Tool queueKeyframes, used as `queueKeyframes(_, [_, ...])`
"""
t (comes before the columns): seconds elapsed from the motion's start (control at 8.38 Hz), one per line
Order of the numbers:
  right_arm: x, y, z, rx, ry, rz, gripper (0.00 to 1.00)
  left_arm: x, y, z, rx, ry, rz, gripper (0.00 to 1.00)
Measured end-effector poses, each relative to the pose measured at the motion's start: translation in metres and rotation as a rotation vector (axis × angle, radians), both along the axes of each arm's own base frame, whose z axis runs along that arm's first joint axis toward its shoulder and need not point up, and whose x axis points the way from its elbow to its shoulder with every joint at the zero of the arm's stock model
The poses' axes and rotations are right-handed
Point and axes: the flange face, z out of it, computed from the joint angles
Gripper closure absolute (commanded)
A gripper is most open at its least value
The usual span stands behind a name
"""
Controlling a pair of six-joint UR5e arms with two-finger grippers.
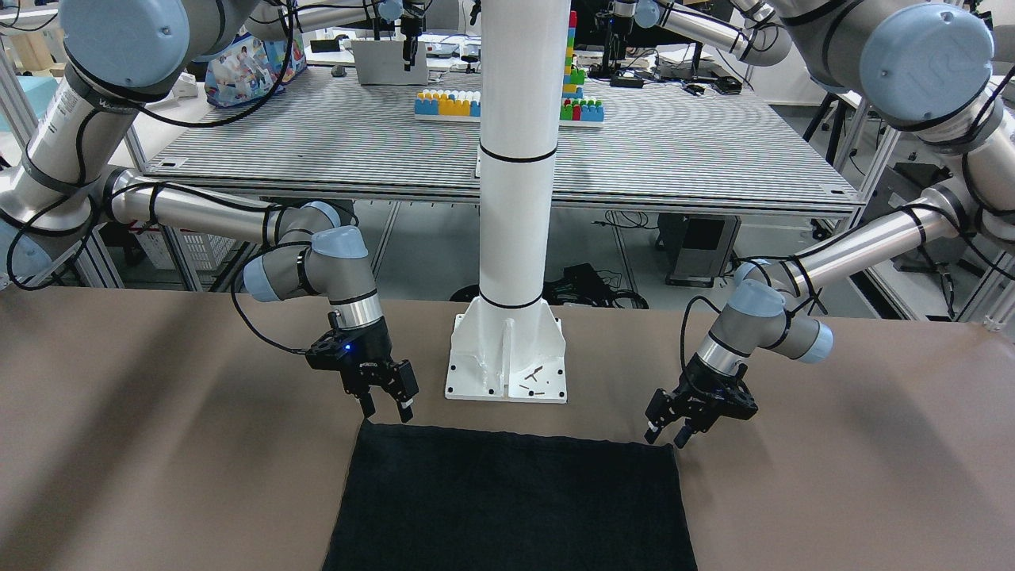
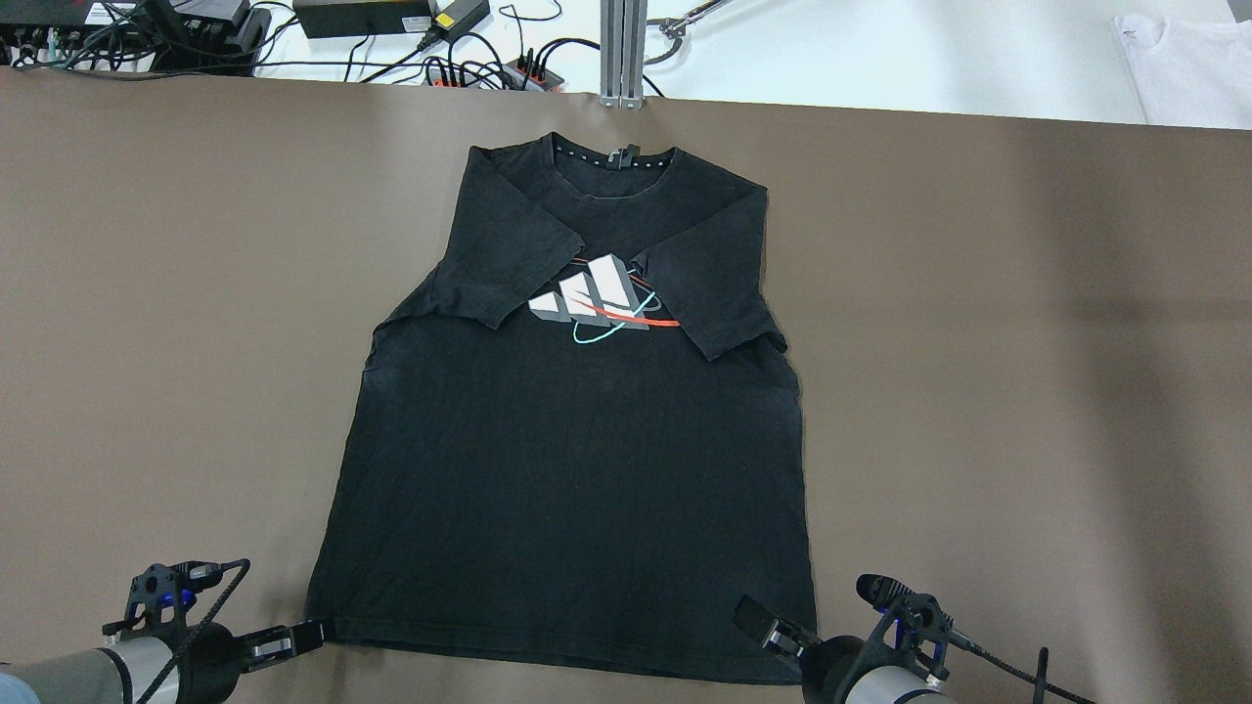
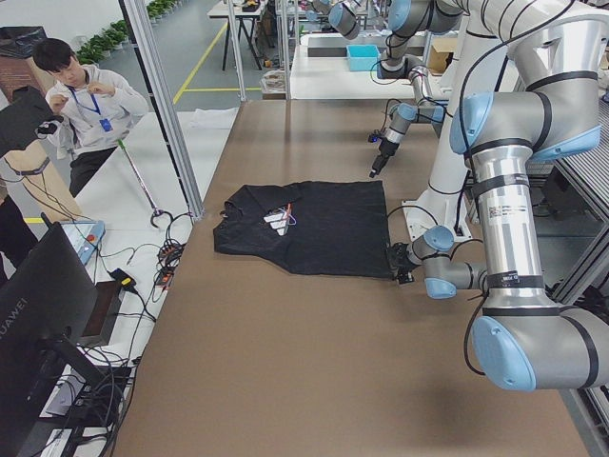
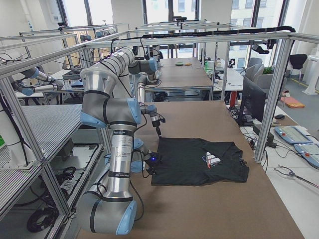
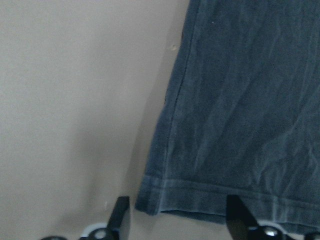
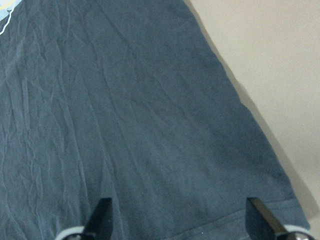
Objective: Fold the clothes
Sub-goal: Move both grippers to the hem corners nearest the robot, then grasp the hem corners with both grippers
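Note:
A black T-shirt (image 2: 577, 469) with a white, red and teal logo lies flat on the brown table, both sleeves folded in, collar far from me and hem towards me. My left gripper (image 2: 293, 640) is open just above the hem's left corner; in the left wrist view that corner (image 5: 155, 202) lies between the fingertips (image 5: 121, 214). My right gripper (image 2: 773, 631) is open over the hem's right corner, with the cloth (image 6: 150, 125) under it. In the front-facing view the left gripper (image 1: 666, 432) and right gripper (image 1: 386, 408) both hover at the hem's edge (image 1: 515, 436).
The white mast base (image 1: 507, 357) stands between the arms, just behind the hem. Bare brown table (image 2: 1027, 391) spreads on both sides of the shirt. Cables and power bricks (image 2: 391, 20) lie past the far edge. A person (image 3: 90, 105) stands beyond the table's far end.

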Motion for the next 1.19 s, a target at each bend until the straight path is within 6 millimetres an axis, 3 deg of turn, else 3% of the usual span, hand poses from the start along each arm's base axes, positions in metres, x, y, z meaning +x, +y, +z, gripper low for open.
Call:
queueKeyframes(0.36, [0.0,0.0,0.0,0.001,0.001,0.0,0.06,0.002,0.0,0.005,0.001,-0.011,0.001,0.57])
queueKeyframes(0.48, [0.0,0.0,0.0,0.001,0.001,-0.001,0.06,0.002,0.0,0.006,0.001,-0.012,0.001,0.88])
queueKeyframes(0.6, [0.0,0.0,0.0,0.001,0.0,-0.001,0.06,0.002,0.0,0.006,0.002,-0.013,0.001,1.0])
queueKeyframes(0.95, [0.001,0.0,0.002,0.002,0.004,0.0,0.07,0.001,-0.001,0.006,0.002,-0.013,-0.001,1.0])
queueKeyframes(1.19, [0.003,0.002,0.015,0.002,0.035,-0.006,0.08,0.002,-0.001,0.004,0.004,-0.009,-0.002,1.0])
